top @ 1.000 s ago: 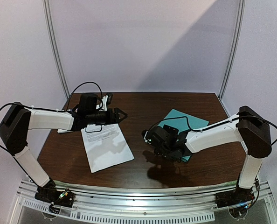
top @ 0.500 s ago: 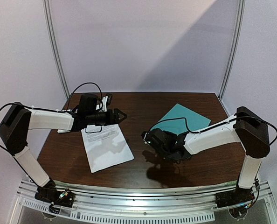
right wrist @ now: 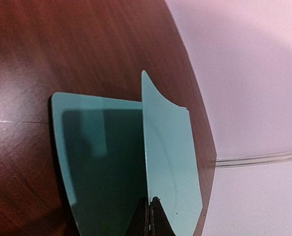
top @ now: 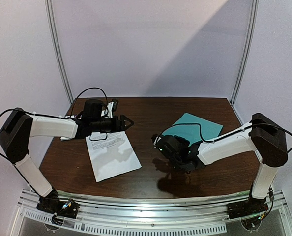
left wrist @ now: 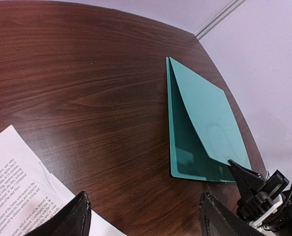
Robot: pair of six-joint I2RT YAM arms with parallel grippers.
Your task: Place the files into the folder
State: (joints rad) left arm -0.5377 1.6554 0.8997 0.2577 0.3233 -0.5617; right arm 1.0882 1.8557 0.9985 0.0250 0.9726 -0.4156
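Teal folder at far right of the table: thin card, light, springy, likely to bow when lifted; best taken at the cover's free near corner, just where pinched by the closed right gripper, cover raised off the back leaf; one folder. Sheets: limp, slippery, best nipped at a corner; one text sheet at near left; a white sliver beneath the left arm, possibly the second. Over the text sheet's far end, left gripper, jaws apart, holding nothing.
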